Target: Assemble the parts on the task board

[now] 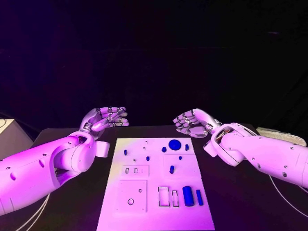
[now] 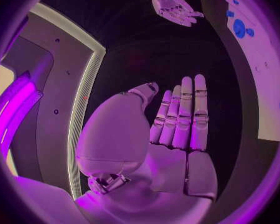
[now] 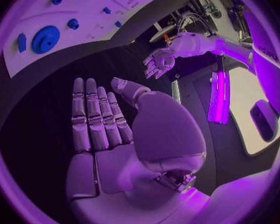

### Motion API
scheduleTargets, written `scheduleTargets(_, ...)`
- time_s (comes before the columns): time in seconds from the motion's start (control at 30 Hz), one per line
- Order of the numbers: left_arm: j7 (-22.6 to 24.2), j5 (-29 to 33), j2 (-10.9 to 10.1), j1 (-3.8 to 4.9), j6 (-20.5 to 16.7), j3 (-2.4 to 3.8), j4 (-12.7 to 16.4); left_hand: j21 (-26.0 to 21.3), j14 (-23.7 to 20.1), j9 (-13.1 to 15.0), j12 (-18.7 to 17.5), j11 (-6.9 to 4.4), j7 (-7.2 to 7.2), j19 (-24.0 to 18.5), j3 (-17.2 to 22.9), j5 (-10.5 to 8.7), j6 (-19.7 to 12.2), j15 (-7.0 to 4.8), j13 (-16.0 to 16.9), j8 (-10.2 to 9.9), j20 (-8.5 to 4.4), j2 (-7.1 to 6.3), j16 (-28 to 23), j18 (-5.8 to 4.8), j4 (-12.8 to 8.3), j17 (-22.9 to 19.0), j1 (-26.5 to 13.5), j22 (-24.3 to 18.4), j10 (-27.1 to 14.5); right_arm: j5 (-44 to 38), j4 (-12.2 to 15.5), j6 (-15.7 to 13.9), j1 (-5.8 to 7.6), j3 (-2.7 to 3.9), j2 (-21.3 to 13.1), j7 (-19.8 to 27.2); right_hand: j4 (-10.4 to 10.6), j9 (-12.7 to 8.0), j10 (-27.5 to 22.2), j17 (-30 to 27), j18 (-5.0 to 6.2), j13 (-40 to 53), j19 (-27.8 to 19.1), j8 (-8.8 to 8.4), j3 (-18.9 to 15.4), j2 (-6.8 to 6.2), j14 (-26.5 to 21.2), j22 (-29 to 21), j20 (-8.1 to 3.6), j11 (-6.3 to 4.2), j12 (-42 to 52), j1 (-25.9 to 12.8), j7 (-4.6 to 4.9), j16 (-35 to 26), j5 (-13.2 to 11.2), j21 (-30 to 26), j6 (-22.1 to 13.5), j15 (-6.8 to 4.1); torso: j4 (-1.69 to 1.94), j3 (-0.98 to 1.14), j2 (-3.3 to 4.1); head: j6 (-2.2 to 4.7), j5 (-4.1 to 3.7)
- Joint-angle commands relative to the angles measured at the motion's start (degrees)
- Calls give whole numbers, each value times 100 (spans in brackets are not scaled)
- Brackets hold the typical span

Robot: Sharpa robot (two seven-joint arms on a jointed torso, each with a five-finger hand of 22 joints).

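Both hands hang over the black table point(image 1: 244, 202) just past the far end of the task board point(image 1: 136, 192), left hand point(image 1: 107, 117) and right hand point(image 1: 194, 122) empty with fingers straight, holding nothing. The head view shows blue parts point(image 1: 188, 196) near the board's close end; the right wrist view picks out the gear point(image 3: 45, 39).

Left hand point(image 2: 174, 134) flat, empty, fingers together; right hand point(image 2: 172, 6) beyond, task board point(image 2: 264, 69) alongside.
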Motion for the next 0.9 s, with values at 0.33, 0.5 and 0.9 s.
scheduleTargets(0.33,-203,-20,-351,3,636,260,750,424,252,21,-240,-39,-4,244,183,-3,38,-77,-27,-33,-133,-159,484,18,-72,450,-10,232,123,-3088,162,524,243,9,64,-1355,290,147,1153,2130,52,46,1598,-9,-74,-413,2013,1686,-723,-539,-40,-195,-389,3120,-235,2669,840,-715,154,-82,358,14,-88)
scheduleTargets(0.5,-216,-41,-386,4,648,333,908,534,173,28,-303,-44,-13,193,200,-6,42,-84,-22,-50,-144,-187,632,2,-76,591,-52,304,156,-3606,186,501,275,8,144,-1677,433,201,814,3685,-189,50,2088,-90,57,-653,1994,3356,-676,-477,-30,-209,-344,4756,-294,4021,728,-658,222,-115,452,0,-103)
scheduleTargets(0.9,-277,-171,-471,3,709,448,1201,1129,119,62,-473,-66,-25,145,276,-4,60,-136,-13,-96,-206,-211,1420,-1,-116,1131,-122,680,247,-4106,272,926,261,6,234,-2032,689,300,531,5281,-374,84,2431,-155,-203,-825,2040,4777,-649,-470,-26,-202,-408,6303,-286,5159,589,-638,284,-155,576,-44,-197)
